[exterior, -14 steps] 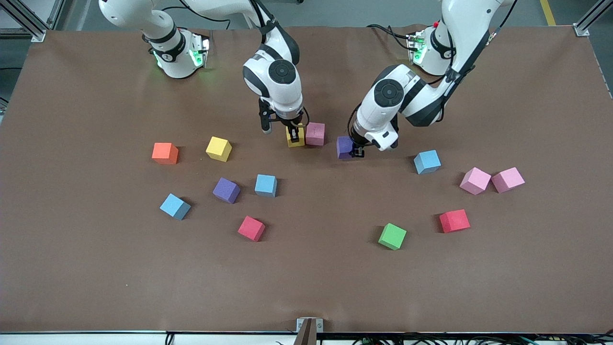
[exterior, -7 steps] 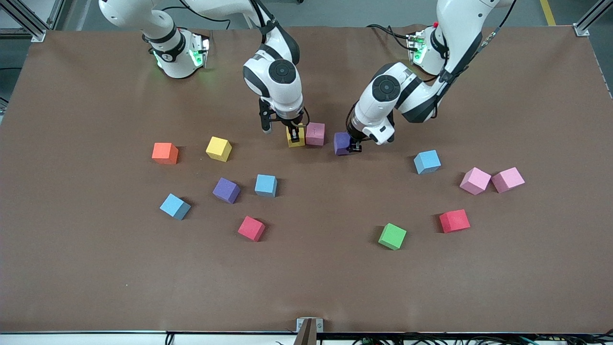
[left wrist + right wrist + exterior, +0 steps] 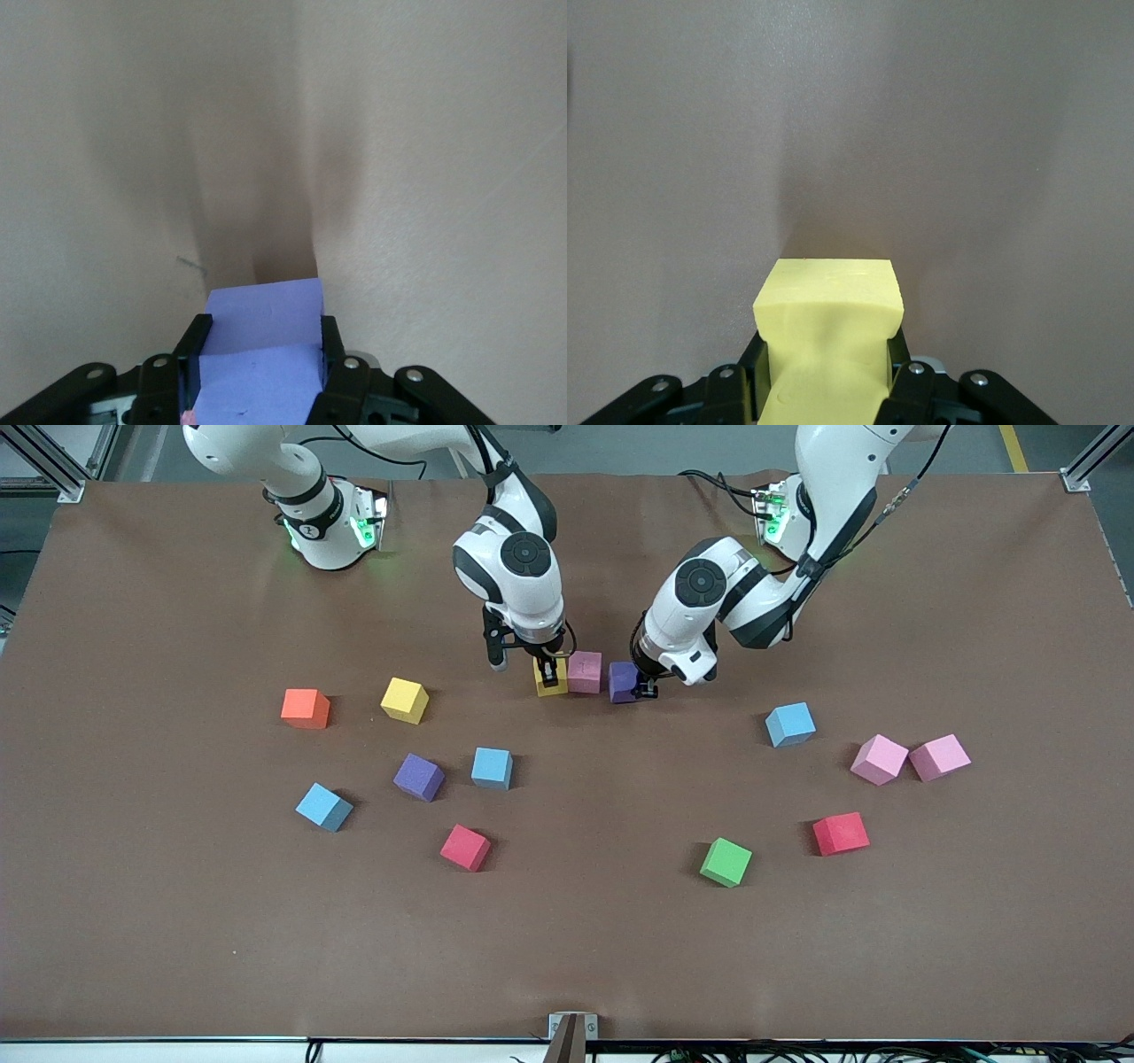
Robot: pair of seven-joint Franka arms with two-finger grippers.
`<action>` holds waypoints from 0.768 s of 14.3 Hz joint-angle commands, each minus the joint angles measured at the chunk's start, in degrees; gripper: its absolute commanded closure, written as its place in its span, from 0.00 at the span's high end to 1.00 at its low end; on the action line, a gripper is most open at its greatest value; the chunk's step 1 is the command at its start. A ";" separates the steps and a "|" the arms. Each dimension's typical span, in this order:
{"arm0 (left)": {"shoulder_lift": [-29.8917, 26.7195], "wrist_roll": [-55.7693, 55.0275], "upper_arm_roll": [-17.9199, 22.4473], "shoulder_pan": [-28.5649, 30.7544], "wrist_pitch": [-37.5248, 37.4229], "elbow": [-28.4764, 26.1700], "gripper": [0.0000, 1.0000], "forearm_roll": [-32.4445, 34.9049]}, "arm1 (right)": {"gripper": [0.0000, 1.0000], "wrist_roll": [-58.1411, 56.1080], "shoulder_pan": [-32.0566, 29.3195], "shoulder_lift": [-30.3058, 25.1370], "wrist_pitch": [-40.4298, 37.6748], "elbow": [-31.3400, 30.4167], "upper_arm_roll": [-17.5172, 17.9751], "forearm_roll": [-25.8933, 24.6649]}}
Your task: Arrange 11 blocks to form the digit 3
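My right gripper (image 3: 549,677) is shut on a yellow block (image 3: 542,685) that stands low at the table, beside a dark pink block (image 3: 585,672). In the right wrist view the yellow block (image 3: 828,310) is squeezed between the fingers of the right gripper (image 3: 828,350). My left gripper (image 3: 645,688) is shut on a purple block (image 3: 623,682), close beside the pink block at the left arm's end of this row. The left wrist view shows the purple block (image 3: 261,354) filling the left gripper (image 3: 264,332).
Loose blocks lie nearer the camera: yellow (image 3: 405,700), purple (image 3: 419,777), blue (image 3: 492,768), blue (image 3: 323,807), red (image 3: 465,848), green (image 3: 726,862), red (image 3: 841,833), blue (image 3: 790,724), two light pink (image 3: 879,759) (image 3: 939,757). An orange cube (image 3: 305,708) sits toward the right arm's end.
My left gripper has carried the purple block toward the pink block, closing the gap to it. The right gripper has stayed on the yellow block.
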 commanded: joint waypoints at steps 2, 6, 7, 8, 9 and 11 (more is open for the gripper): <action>-0.20 -1.08 -0.10 -0.65 0.88 -0.54 0.25 -0.39 | 0.00 1.27 1.42 2.32 1.15 1.05 -0.38 0.32; -0.11 -1.08 -0.10 -0.74 0.88 -0.63 0.25 -0.30 | 0.34 0.92 1.34 2.41 1.07 1.23 -0.38 0.24; 0.24 -1.08 -0.10 -1.09 0.88 -0.63 0.25 -0.39 | 0.49 0.66 1.34 2.41 1.07 1.32 -0.38 0.24; 0.33 -1.08 -0.10 -1.36 0.88 -0.63 0.25 -0.30 | 0.78 0.66 1.34 2.41 1.07 1.32 -0.38 0.24; 0.41 -1.08 -0.10 -1.53 0.88 -0.72 0.25 -0.30 | 0.94 0.48 1.34 2.41 0.89 1.32 -0.38 0.24; 0.42 -1.08 -0.10 -1.53 0.79 -0.89 0.25 -0.30 | 1.00 0.22 1.16 2.41 0.71 1.23 -0.38 -0.03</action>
